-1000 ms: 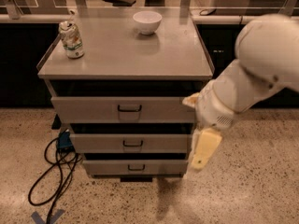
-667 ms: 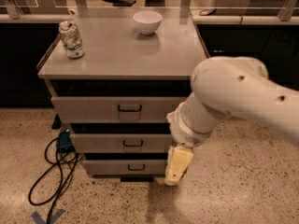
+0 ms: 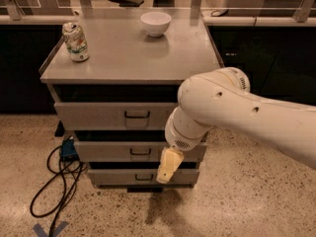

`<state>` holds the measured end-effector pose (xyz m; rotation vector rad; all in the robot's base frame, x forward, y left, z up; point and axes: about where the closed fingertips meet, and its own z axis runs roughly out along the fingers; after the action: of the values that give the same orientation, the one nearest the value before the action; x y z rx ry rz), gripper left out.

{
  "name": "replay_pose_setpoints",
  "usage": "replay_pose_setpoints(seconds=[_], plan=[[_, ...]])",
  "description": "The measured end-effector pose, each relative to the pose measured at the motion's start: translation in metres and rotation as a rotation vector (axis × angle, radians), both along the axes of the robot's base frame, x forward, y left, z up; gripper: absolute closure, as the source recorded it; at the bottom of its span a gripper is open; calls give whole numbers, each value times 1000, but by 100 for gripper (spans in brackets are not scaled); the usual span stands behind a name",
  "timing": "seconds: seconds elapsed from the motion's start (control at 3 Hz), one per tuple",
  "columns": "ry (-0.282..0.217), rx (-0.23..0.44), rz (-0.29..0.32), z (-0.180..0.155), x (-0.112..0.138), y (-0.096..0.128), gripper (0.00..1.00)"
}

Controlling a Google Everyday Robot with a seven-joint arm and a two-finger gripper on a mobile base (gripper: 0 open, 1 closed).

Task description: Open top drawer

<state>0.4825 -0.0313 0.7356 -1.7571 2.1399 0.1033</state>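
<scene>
The top drawer point(image 3: 98, 115) is the widest of three grey metal drawers in a low cabinet, with a small dark wire handle point(image 3: 137, 115) at the middle of its front. My gripper point(image 3: 167, 168) hangs pointing down from the white arm point(image 3: 237, 112), in front of the right part of the two lower drawers. It sits below and to the right of the top drawer's handle and does not touch it. The arm covers the right end of the top drawer's front.
A drink can point(image 3: 75, 42) and a white bowl point(image 3: 156, 23) stand on the cabinet top point(image 3: 128, 58). A black cable point(image 3: 54, 191) and a blue plug lie on the speckled floor left of the cabinet. Dark counters run behind.
The arm has swung left across the cabinet front. The gripper has moved from beside the cabinet's right edge to in front of the lower drawers. The drawers have not moved.
</scene>
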Motion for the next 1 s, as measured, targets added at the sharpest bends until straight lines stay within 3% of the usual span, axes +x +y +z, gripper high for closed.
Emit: replay_pose_setpoints(seconds=[0.33, 0.67, 1.0], plan=[[16, 126, -55, -10, 11, -18, 0], [-12, 321, -91, -16, 48, -45, 0], [-92, 385, -36, -13, 89, -59, 0]])
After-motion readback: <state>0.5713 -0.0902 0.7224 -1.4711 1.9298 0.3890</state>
